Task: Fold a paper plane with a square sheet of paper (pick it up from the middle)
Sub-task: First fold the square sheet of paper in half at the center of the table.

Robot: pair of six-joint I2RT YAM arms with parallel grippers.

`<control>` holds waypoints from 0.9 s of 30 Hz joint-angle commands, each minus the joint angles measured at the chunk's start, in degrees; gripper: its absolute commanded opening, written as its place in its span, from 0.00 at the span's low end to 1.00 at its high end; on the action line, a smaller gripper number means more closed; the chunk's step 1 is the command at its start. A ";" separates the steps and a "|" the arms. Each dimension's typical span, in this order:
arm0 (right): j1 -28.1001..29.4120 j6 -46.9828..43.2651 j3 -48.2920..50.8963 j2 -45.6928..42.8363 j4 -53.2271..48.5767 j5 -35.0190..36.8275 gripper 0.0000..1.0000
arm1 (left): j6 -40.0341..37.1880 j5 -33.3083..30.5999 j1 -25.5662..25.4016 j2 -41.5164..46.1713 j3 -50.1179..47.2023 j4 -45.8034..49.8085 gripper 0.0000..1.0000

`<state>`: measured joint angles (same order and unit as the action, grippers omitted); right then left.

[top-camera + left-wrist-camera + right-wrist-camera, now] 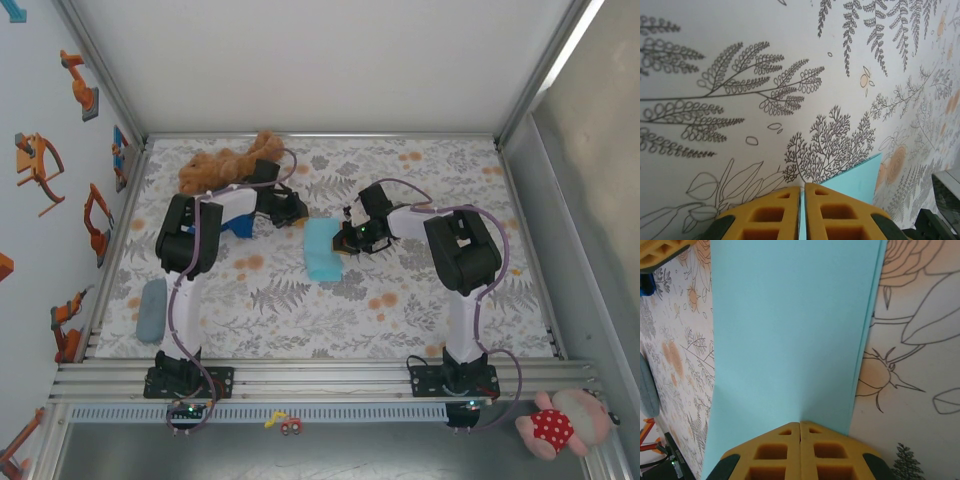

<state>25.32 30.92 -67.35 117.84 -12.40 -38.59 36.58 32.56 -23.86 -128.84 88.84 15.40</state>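
Flower-and-fern cloth covered the table, boxed in by white walls and an aluminium frame. Both arms reached in toward the middle, the left arm from beside a brown plush toy, the right arm from the opposite side.

Between them, at the centre of the cloth, was the square sheet of paper. It looked doubled over into a narrow rectangle, two layers showing along its long edge in the right wrist view.

The left gripper had its yellow fingers nearly together, with a thin sliver of cyan showing between them. It was moving near a corner. The right gripper was pressed fully together at the opposite edge, and faint creases ran into its tips, so it appeared to nip the paper.

To set this fold well, the layers' edges should probably be lined up first. One pinch should hold while the other presses along the crease, with little tension, since thin paper tears or skews easily.
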 commanded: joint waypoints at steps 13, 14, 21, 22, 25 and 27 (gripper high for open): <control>-0.80 -1.64 4.96 8.33 -11.63 18.95 0.00 | -5.26 -8.08 0.36 8.09 4.32 10.10 0.15; -0.80 -1.53 4.99 8.20 -11.58 18.76 0.00 | -4.88 -7.72 -0.33 9.58 3.01 9.40 0.15; -0.79 -1.12 4.60 8.31 -11.13 17.68 0.00 | 2.66 -3.64 -6.14 17.44 -11.05 0.43 0.15; -0.80 -1.12 4.53 8.39 -11.12 17.59 0.00 | 3.94 -2.45 -6.93 17.69 -12.70 -0.90 0.15; -0.78 -1.11 4.53 8.51 -11.15 17.58 0.00 | 5.43 -0.60 -8.00 17.45 -15.27 -1.85 0.15; -0.80 -1.11 4.43 8.70 -11.24 17.41 0.00 | 5.61 0.09 -7.99 16.70 -16.05 -1.85 0.15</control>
<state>25.32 30.79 -67.53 117.86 -12.58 -38.65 39.64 30.15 -32.53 -111.31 73.91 15.25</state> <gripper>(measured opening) 0.050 0.148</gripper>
